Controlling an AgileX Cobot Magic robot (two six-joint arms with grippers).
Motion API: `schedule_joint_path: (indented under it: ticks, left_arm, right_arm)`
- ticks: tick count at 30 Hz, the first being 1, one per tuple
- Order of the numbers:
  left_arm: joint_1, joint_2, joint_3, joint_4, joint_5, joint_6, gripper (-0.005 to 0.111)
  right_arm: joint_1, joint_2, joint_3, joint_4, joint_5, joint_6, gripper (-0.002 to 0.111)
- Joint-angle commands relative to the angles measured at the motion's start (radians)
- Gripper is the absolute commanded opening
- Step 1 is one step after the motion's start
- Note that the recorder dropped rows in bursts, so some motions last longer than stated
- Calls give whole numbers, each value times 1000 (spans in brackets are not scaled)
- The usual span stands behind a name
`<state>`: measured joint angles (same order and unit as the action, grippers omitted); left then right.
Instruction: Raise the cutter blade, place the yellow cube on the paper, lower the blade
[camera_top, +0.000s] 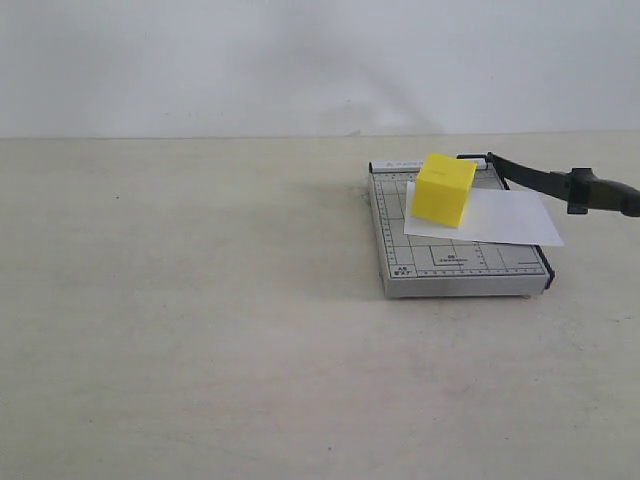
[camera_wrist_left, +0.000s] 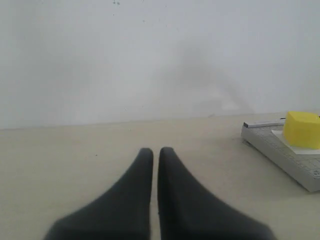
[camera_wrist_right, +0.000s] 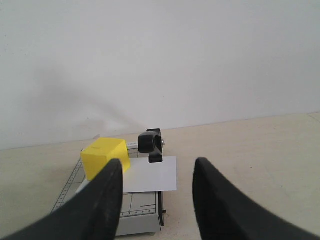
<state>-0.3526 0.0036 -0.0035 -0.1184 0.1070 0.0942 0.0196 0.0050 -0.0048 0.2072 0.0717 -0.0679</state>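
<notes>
Fig.: cutter blade (camera_top: 530, 178) raised, long axis running toward your right gripper (camera_wrist_right: 157, 167), which gapes empty w/ handle (camera_wrist_right: 149, 142) ahead; yellow cube (camera_top: 445, 190) sits on paper (camera_top: 510, 218); left gripper (camera_wrist_left: 156, 152) clenched, well apart

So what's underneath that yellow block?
The yellow cube sits on a corner of the white paper, which lies on the grey cutter board. The patch directly beneath the cube is covered and cannot be seen.

Small printed scale markings on the grey cutter board (camera_top: 393, 232) are too tiny to read.
</notes>
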Motion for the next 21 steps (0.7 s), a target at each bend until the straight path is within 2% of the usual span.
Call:
schedule_joint_path:
  ticks: [1, 3, 6, 11, 14, 16, 18, 20, 21]
  left_arm:
    - [26, -4, 4, 3, 18, 3, 4]
    - [46, -4, 4, 3, 18, 3, 4]
    - [116, -4, 4, 3, 18, 3, 4]
    - [283, -4, 4, 3, 14, 3, 4]
    - [353, -4, 4, 5, 18, 3, 4]
    - [376, -4, 4, 62, 70, 19, 4]
    - [381, -4, 4, 118, 185, 19, 4]
    - [379, -4, 4, 111, 267, 22, 4]
    - [376, -4, 4, 108, 265, 26, 4]
  right_arm:
    - [0, -5, 5, -4, -8, 0, 43]
    - [0, -5, 5, -4, -8, 0, 43]
    - [0, -5, 5, -4, -8, 0, 43]
    - [0, -5, 5, -4, -8, 0, 43]
    - [0, -5, 5, -4, -4, 0, 43]
    - [0, -5, 5, -4, 0, 0, 43]
    - [0, -5, 5, -4, 0, 0, 43]
    - [0, -5, 5, -4, 0, 0, 43]
    - [0, -5, 5, -4, 0, 0, 43]
